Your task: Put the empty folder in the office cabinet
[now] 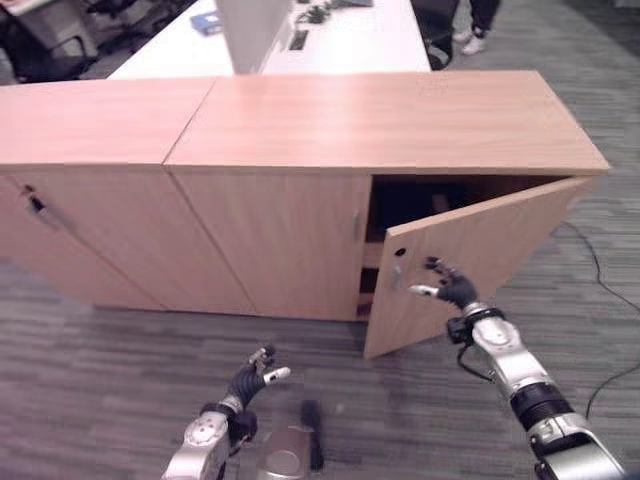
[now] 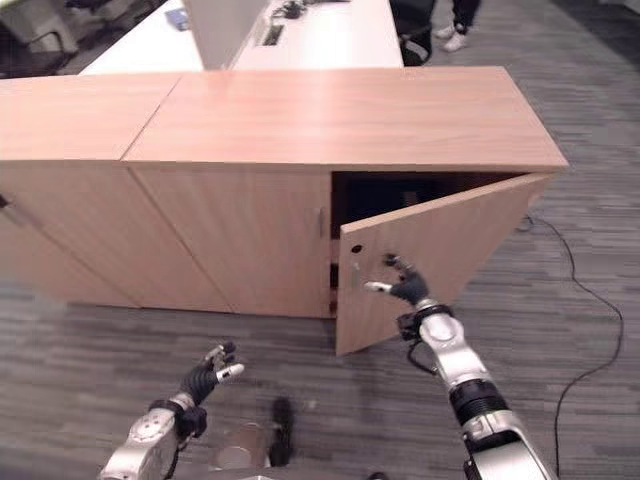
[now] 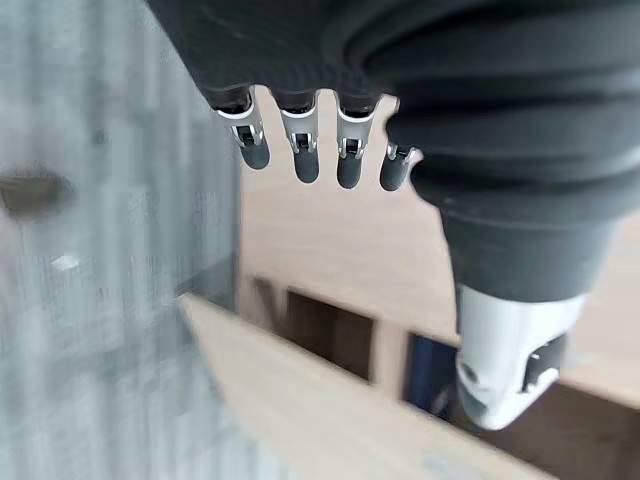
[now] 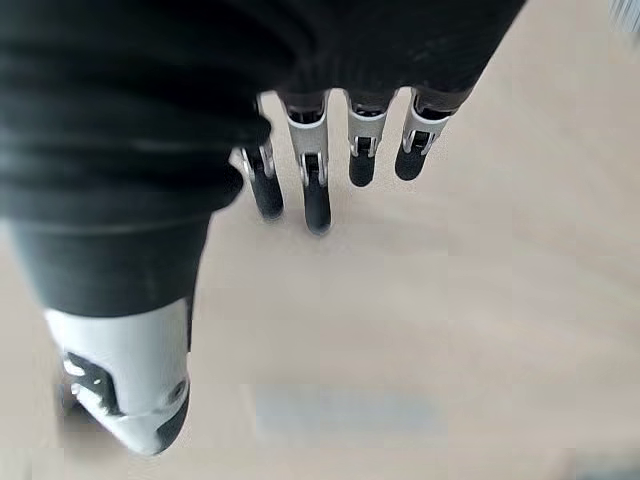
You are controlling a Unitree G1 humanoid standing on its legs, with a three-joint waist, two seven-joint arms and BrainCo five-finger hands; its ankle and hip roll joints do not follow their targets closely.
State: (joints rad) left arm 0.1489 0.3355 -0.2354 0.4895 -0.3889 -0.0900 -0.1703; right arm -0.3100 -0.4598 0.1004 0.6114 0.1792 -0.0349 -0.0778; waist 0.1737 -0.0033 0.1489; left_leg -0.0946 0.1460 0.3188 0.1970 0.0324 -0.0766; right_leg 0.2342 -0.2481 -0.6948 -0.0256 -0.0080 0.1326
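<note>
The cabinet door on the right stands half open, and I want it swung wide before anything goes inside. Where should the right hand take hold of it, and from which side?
Probably the door's free vertical edge, the one nearest the middle of the cabinet, where the small handle sits. The hinge is at the far right, so that edge swings most easily. The right hand, open, is already by the door's outer face; hook the fingers round the edge and pull outward.

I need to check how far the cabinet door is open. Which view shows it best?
The left eye view: the whole cabinet door hangs partly open. The right eye view matches. The right wrist view shows its plain face; the left wrist view shows an edge.

Head stereo pair looks down on cabinet [image 1: 390, 130]; wrist cameras close-up.
</note>
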